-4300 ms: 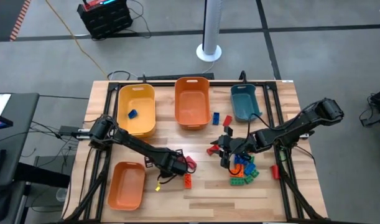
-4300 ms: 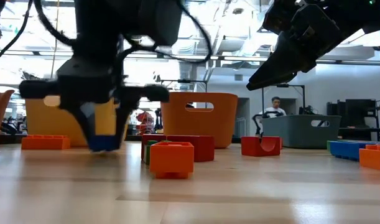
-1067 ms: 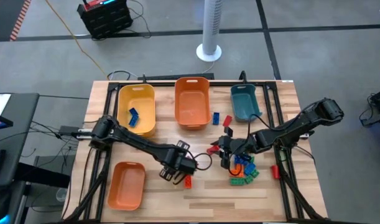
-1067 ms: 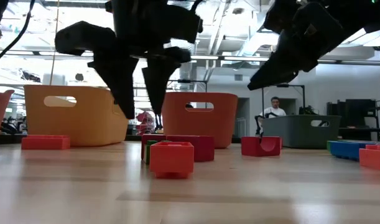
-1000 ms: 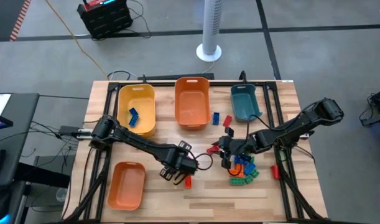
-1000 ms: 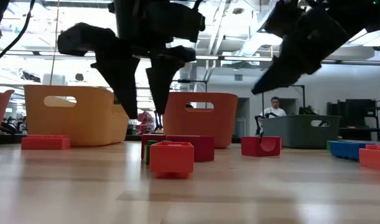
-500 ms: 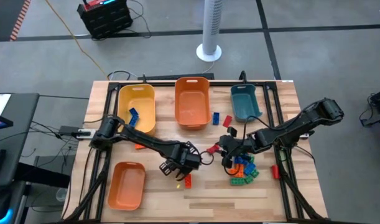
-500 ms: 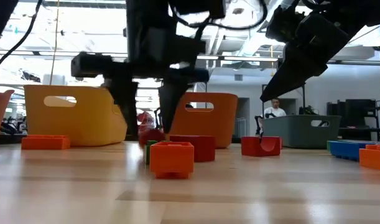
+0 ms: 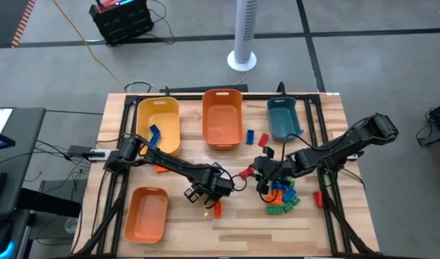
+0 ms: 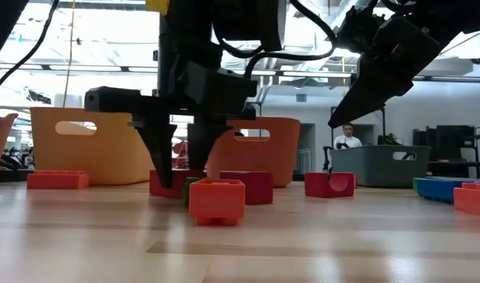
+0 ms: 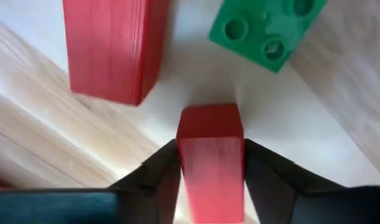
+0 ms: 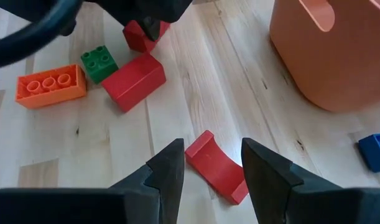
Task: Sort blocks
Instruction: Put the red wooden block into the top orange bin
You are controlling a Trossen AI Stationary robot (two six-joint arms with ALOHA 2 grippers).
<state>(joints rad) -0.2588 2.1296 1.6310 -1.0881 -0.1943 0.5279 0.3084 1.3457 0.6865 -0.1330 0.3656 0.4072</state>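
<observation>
Wooden worktop [image 9: 328, 108] carries the bins and scattered blocks. Since a second ago the left claw [image 10: 174, 177] has shifted sideways at the middle cluster, low over the surface, to a red block [image 11: 210, 158], now clamped between its fingers [image 11: 157, 171]: a pick looks under way. Right claw [image 12: 209, 171] hangs apart above a curved red block [image 12: 216, 165].

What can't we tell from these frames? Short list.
- Left gripper: its fingers flank a red block in the left wrist view; whether it is lifted off the table cannot be told, and in the high view the arm covers it.
- Right gripper: open above a curved red piece; its height over it is unclear.
- Block pile in the high view: partly under the right arm, count unreadable.
</observation>
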